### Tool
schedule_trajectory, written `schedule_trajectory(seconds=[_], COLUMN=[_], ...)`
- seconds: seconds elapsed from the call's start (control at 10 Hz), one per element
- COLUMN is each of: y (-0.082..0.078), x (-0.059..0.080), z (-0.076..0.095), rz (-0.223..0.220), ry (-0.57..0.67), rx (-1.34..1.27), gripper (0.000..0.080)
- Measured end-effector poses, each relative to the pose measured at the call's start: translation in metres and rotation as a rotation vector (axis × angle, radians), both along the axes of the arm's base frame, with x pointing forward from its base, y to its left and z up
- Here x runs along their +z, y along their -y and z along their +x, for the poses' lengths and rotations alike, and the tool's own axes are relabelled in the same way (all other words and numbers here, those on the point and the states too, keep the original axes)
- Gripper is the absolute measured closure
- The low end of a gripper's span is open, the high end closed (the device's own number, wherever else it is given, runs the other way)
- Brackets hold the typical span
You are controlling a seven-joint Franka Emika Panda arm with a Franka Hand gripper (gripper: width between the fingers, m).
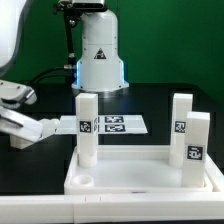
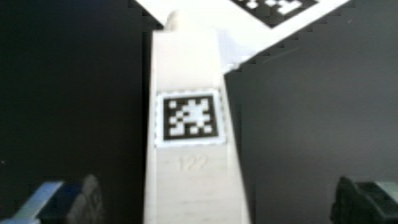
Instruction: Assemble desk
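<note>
**Fourth leg still to go in**

Starting at the exterior view's left, you are looking at the arm reaching in low over the black table, with the marker board lying just beyond it. Its gripper is showing in both views, and in the wrist view the fingers are standing apart on either side of a leg, not touching it. That leg is lying flat on the black table, and another is standing upright at the tabletop's far-left corner; whether it is fully seated is hard to tell at this resolution. Moving right, two more legs are standing at the right-hand corners. The near-left socket is sitting empty, so you are likely between legs. Next you will probably be fetching the fourth leg, which is the one between the fingers.
</note>
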State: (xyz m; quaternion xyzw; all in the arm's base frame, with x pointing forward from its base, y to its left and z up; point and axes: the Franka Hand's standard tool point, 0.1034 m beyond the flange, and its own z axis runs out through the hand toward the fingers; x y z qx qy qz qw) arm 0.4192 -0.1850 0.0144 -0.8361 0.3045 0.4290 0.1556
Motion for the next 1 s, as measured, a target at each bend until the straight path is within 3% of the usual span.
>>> schedule_trajectory(seconds=[0.2, 0.4, 0.6, 0.8, 0.9, 1.0], y=[0.002, 0.003, 0.003, 0.004, 0.008, 0.009], x=[-0.006, -0.005, -0.005, -0.002, 0.025, 0.052], z=[-0.013, -0.012, -0.012, -0.01, 0.004, 0.028], rz=[-0.008, -0.011, -0.011, -0.009, 0.019, 0.009], ry=[-0.053, -0.051, -0.051, -0.039, -0.006, 0.099], rx=[-0.041, -0.039, -0.039, -0.032, -0.012, 0.015], gripper=[0.015, 0.0162, 0.0512, 0.0515, 0.0515, 0.0515])
